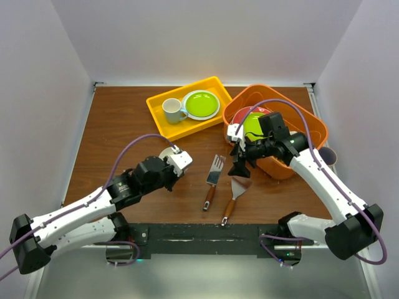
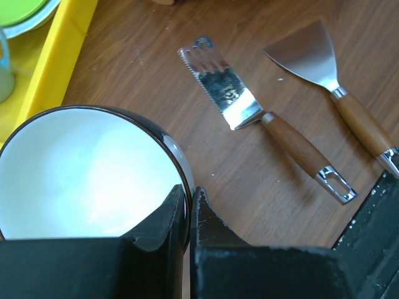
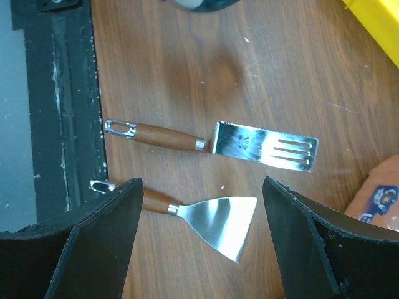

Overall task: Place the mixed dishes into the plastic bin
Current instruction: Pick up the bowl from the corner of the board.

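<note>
Fingers (image 2: 165,227) of my left gripper (image 2: 190,194) are pressed onto the rim of the dark mug (image 2: 81,168), one inside against its pale inner wall and one outside. The mug is a little left of the middle of the wooden table (image 1: 118,124), well apart from the orange plastic bin (image 1: 312,128). I cannot tell whether its base touches the wood.

My right gripper (image 3: 201,187) is spread wide and holds nothing. It points down over two wooden-handled spatulas. The slotted spatula (image 3: 265,146) lies to the left. The solid spatula (image 3: 218,224) lies just right of it and a little nearer. They lie apart, blades toward the far side and handles toward the near edge.

The bin stands at the far right of the table, its labelled side turned toward my right wrist. Inside it I see a red plate (image 1: 239,114) and a lime green plate (image 1: 252,126), both partly hidden by my right arm.

Just left of the bin, at the far middle, sits the yellow tray (image 1: 163,124). It holds a green plate with a pale rim (image 1: 201,104). A white mug (image 1: 171,111) with a pale-blue handle stands just left of that plate.
</note>
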`<state>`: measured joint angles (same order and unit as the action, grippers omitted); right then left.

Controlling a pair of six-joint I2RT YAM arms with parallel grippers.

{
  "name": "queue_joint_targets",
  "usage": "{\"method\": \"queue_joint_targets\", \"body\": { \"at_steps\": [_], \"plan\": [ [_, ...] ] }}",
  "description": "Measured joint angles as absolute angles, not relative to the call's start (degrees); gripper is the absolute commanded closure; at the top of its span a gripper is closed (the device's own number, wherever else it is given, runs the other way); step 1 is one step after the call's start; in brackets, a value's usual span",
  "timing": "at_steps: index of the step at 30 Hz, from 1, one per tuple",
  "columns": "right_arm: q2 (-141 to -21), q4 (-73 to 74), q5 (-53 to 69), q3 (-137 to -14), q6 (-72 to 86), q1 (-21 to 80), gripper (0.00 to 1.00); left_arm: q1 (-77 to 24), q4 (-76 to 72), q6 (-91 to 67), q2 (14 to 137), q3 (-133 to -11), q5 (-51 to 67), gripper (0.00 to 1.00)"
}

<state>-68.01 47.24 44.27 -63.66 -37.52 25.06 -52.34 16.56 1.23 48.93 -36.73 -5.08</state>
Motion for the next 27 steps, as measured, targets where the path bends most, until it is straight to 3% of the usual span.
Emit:
{"method": "queue_joint_targets", "body": {
  "at_steps": [18, 27],
  "plan": [
    [-68.2, 53.4, 38.4, -76.1, -37.2, 25.1, 0.13, -75.4, 10.2, 8.3, 55.4, -34.3, -16.5, 1.0],
    [-70.3, 54.2, 37.0, -78.2, -33.1, 25.1, 0.11, -80.6, 7.8, 12.2, 58.8, -34.2, -18.3, 1.0]
  ]
}}
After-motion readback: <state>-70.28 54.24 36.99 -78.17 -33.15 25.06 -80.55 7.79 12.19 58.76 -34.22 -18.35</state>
